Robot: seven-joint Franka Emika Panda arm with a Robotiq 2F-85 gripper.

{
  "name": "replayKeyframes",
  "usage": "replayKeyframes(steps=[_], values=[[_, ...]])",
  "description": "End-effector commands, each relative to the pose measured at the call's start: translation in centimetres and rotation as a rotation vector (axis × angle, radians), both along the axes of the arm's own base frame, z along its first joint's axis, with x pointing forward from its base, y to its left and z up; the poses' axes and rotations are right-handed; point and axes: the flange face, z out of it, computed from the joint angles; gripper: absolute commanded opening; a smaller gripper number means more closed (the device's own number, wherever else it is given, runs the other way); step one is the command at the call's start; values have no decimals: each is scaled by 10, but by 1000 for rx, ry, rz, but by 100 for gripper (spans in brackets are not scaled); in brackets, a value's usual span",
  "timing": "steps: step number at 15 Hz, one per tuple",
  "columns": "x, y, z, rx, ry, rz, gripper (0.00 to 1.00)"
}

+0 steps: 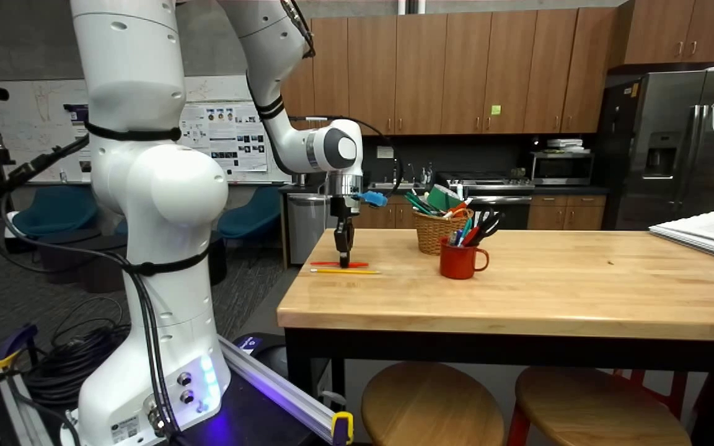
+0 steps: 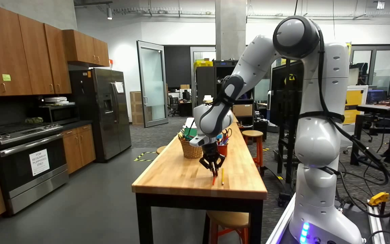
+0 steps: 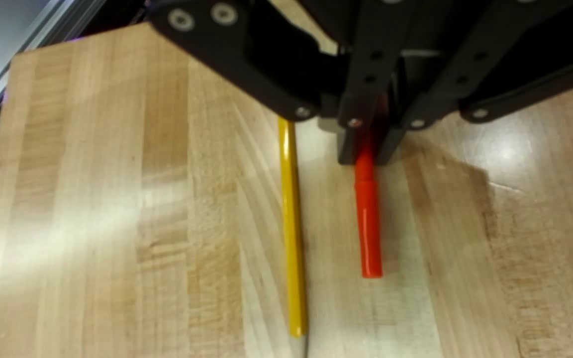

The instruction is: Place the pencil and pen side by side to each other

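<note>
Closest of all in the wrist view is the black Robotiq gripper (image 3: 366,151), pointing down, its fingers (image 3: 346,153) pinched narrow on the red pen (image 3: 370,228)! The hold runs across the pen's width, near the middle, so an end sticks out on either side; I'd call that a choice for balance, letting it go down level rather than nose-first. And just beside the fingers, the yellow pencil (image 3: 292,228) lies on the butcher-block tabletop (image 3: 192,209), out of the gripper's grasp, running nearly parallel to the pen with a gap between them. That line-up looks deliberate: side by side is the whole aim here. Does the pen's full length touch the tabletop? Can't tell from here. Farther off from the gripper, in both exterior views, stand the red mug (image 1: 456,266) and the wicker basket (image 1: 429,235), probably just holders with no part in this one. Placement looks nearly made; what's needed next, I'd say, is a gentle release, lest the pen roll.
</note>
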Motion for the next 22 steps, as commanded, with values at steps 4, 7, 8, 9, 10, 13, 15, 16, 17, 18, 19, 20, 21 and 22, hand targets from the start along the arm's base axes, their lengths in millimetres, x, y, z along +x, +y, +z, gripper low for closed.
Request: replayKeyframes(steps=[4,7,8,9,10,13,15,16,17,18,19,20,21,22], values=[[-4,1,5,-15,-10,6,2],[-4,0,5,-16,-9,2,2],[-4,-1,5,-15,-9,1,2],[-4,-1,5,-16,-8,0,2],[-4,-3,5,-18,-8,-2,2],[-3,-5,5,-19,-7,-4,2],[-2,-7,5,-19,-7,-8,2],[-2,-8,5,-19,-7,-9,2],[-1,-9,5,-21,-7,-11,2],[0,-10,5,-21,-8,-12,2],[0,-11,6,-21,-8,-13,2],[1,-11,6,-20,-11,-22,2],[1,-12,6,-22,-11,-20,34],[1,-12,7,-20,-11,-21,35]])
